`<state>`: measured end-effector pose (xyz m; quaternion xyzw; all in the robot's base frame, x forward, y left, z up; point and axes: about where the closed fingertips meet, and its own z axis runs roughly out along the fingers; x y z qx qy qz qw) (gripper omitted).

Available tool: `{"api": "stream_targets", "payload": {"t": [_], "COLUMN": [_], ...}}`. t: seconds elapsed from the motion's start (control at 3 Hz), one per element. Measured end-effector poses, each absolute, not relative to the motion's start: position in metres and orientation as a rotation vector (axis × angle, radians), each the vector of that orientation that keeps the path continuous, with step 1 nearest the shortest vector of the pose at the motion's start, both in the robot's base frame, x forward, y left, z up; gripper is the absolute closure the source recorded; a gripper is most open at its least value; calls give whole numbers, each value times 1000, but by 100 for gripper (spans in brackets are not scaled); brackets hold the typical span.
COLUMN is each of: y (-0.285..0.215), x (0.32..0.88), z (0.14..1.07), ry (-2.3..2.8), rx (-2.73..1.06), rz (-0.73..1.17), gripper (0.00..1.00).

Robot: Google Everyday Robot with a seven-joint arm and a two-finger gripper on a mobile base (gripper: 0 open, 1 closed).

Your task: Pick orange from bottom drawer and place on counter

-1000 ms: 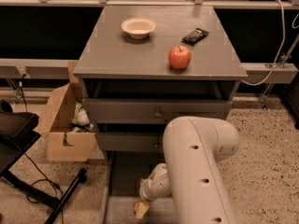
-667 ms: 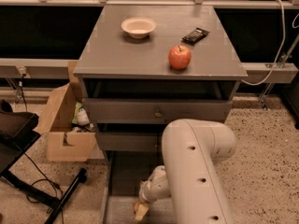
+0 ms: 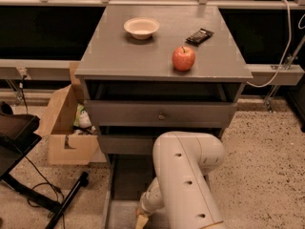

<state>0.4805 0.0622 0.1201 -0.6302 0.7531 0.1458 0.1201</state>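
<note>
1. Bulky white arm (image 3: 186, 175) in the foreground, slanting down in front of the cabinet and covering a good part of the lower drawers.
2. Gripper (image 3: 142, 219) very low, at the bottom edge of the view, over the floor of the bottom drawer (image 3: 125, 180) and left of the arm's big segment.
3. Only a tan tip showing below the white wrist (the rest cut off by the edge), so cannot tell how far open the gripper is, nor whether anything is in its hold.
4. Bottom drawer standing far out toward the camera: a shallow grey tray with low sides.
5. Orange out of sight; much of the tray hidden behind the arm or cut off by the lower edge.
6. On the grey counter (image 3: 119, 56): a cream bowl (image 3: 141, 27) toward the back left, a red apple (image 3: 183, 58) with a stem toward the front right, and a dark snack packet (image 3: 199, 36) just behind the apple, apart from it.
7. Top drawer (image 3: 128, 113) with a small knob (image 3: 161, 115), slightly out, a dark gap above it under the counter.
8. Middle drawer (image 3: 121, 144) beneath, its right part behind the arm.
9. Left of the cabinet, an open cardboard box (image 3: 64, 142) on the speckled floor (image 3: 267, 175), with some packaging inside.
10. Black stand leg (image 3: 66, 202) at the lower left.
</note>
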Motion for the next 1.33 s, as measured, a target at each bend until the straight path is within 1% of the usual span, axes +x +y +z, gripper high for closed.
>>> {"api": "stream_targets", "payload": {"t": [0.33, 1.33], "y": [66, 66], "x": [474, 473], "z": [100, 111], "ry": [2220, 2223], "rx": [-1854, -1856], "rz": [430, 431], "gripper": [18, 88]}}
